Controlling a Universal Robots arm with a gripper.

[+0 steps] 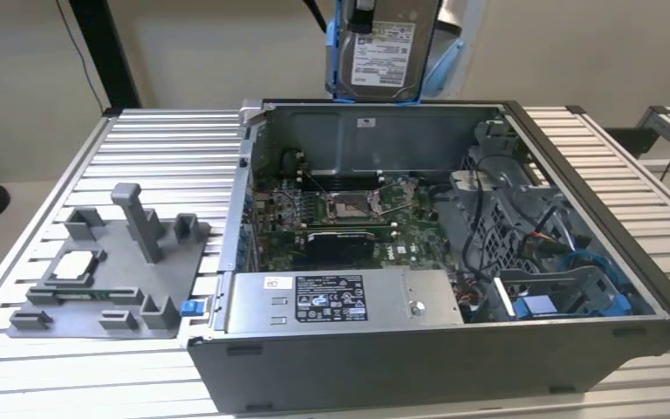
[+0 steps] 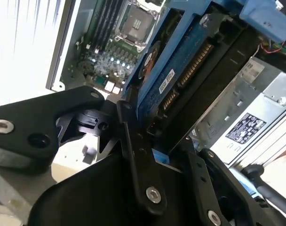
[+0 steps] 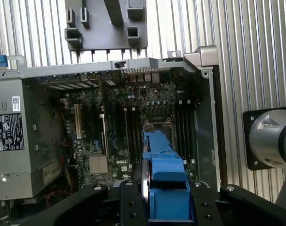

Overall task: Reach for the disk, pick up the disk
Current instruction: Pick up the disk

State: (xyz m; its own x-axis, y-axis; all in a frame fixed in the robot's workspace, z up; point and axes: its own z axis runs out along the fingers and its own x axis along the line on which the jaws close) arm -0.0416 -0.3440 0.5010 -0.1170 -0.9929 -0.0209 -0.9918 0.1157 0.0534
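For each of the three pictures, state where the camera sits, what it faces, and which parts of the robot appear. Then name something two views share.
Exterior view: off the arm, above the table, looking down into the open computer case; the disk hangs held at the top edge.
First wrist view: on the arm, looking down into the case past the gripper.
Second wrist view: close behind the black fingers clamping the disk.
Shared: all three show the disk's blue bracket.

This looks like a workshop: an open computer case (image 1: 428, 262) sits on a ridged metal bench (image 1: 137, 140) beside a grey tray (image 1: 114, 279).
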